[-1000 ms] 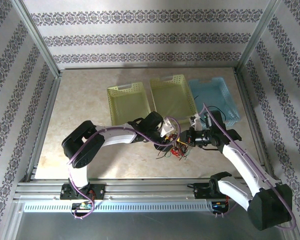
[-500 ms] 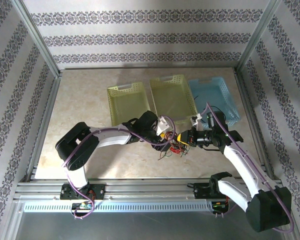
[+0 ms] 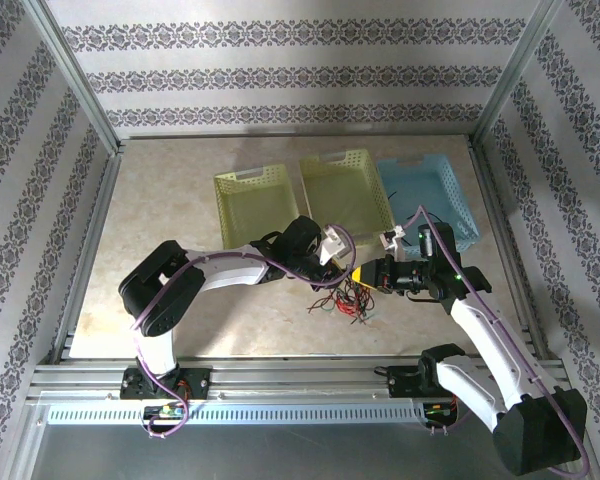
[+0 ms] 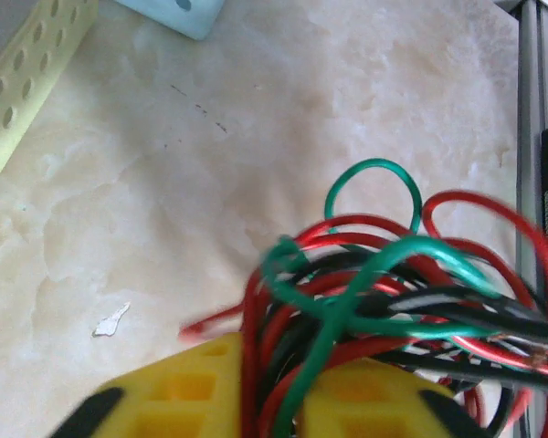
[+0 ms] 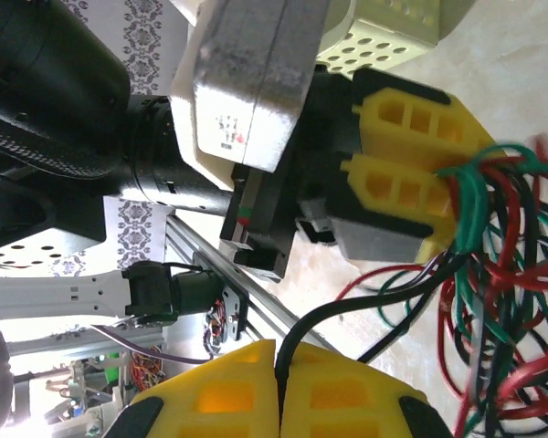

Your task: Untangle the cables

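The cables [image 3: 343, 298] are a knot of thin red, green and black wires lying on the table between both arms. My left gripper [image 4: 279, 401] has its yellow fingers [image 4: 173, 388] closed on a bunch of red, green and black strands [image 4: 384, 292]. In the right wrist view, that left gripper [image 5: 449, 178] clamps the bundle [image 5: 502, 274] from above. My right gripper [image 5: 279, 401] is shut on a single black cable [image 5: 365, 306] that curves off into the knot. From above, the left gripper [image 3: 344, 266] and right gripper [image 3: 361, 272] meet tip to tip just over the tangle.
Three baskets stand behind the grippers: a yellow-green one [image 3: 252, 178], a second yellow-green one [image 3: 332, 158] and a blue one [image 3: 412, 161]. The nearest basket's edge [image 4: 36, 82] is close to the left gripper. An aluminium rail [image 3: 280, 375] runs along the near table edge.
My left gripper's jaws went from wide apart to closed on the bundle. The right gripper rose a little, and the tangle shifted slightly.
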Action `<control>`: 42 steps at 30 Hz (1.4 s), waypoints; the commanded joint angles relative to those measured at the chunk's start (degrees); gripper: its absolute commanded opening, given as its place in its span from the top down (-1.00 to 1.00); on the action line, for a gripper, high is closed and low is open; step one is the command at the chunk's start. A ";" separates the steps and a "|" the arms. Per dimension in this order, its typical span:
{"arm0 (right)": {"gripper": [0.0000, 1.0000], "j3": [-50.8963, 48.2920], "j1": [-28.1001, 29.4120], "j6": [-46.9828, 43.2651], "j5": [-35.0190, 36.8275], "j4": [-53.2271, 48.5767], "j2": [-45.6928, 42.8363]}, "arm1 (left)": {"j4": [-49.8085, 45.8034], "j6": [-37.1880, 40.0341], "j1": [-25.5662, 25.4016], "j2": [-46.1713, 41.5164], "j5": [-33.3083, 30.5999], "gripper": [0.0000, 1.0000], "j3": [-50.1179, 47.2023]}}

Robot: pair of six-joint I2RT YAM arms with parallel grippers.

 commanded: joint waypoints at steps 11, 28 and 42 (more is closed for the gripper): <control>1.00 4.74 -5.64 -0.53 19.95 -1.55 -7.82 | -2.34 1.35 0.49 -3.70 -3.00 1.00 -6.15; 1.00 9.38 -6.43 -2.05 40.63 -0.38 -10.33 | -8.44 0.91 0.49 -8.20 -9.39 0.91 -12.67; 1.00 20.19 -6.78 -11.52 66.17 5.25 -12.75 | -8.41 -1.29 0.49 -10.76 -16.23 1.00 -15.44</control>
